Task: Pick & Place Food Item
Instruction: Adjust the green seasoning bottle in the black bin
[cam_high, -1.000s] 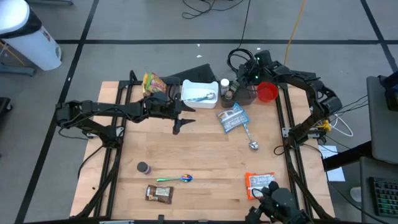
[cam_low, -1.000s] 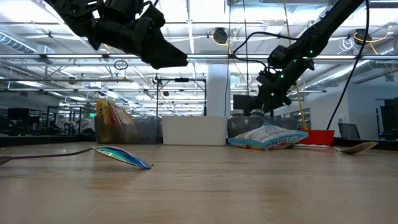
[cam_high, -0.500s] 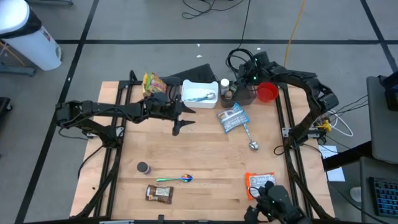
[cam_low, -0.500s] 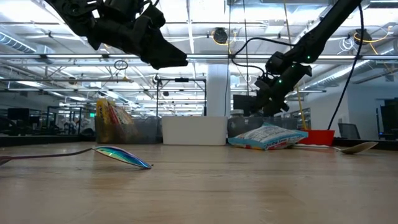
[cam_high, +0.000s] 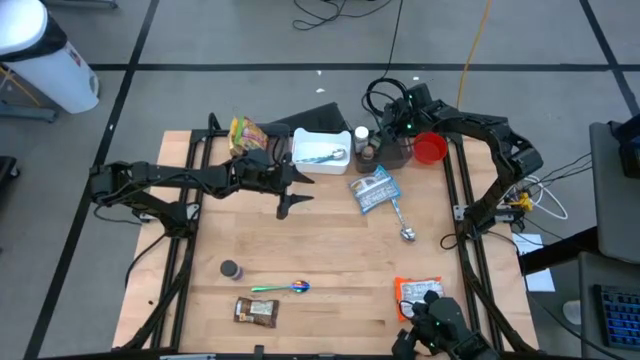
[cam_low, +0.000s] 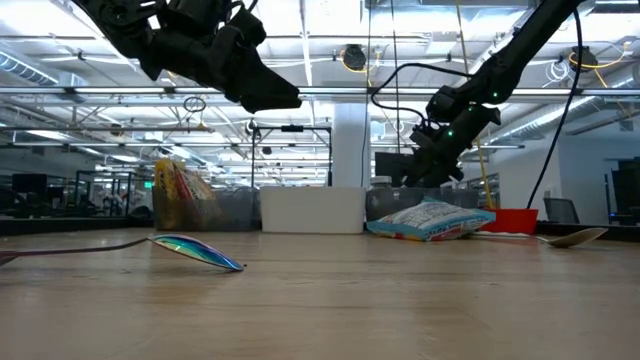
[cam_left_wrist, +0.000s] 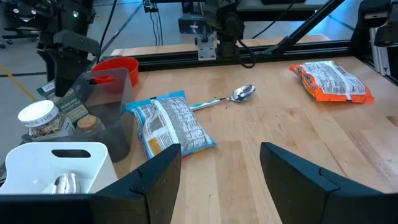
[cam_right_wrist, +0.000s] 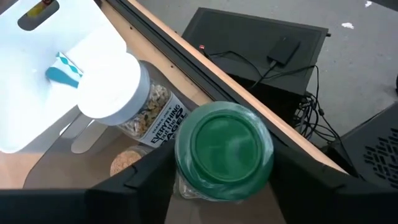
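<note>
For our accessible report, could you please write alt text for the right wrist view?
The right gripper hangs open around a green-lidded jar. Beside it stand a white-lidded seasoning jar and a cork-topped jar, next to a white bin at the wooden table's edge.

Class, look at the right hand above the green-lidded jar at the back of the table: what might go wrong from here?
1. The right hand straddles the green-lidded jar; the white-lidded seasoning jar stands close beside it, so a finger may knock it.
2. The cork-topped jar is also close and could tip.
3. The jars stand near the table's back edge; a nudged one might fall off.
</note>
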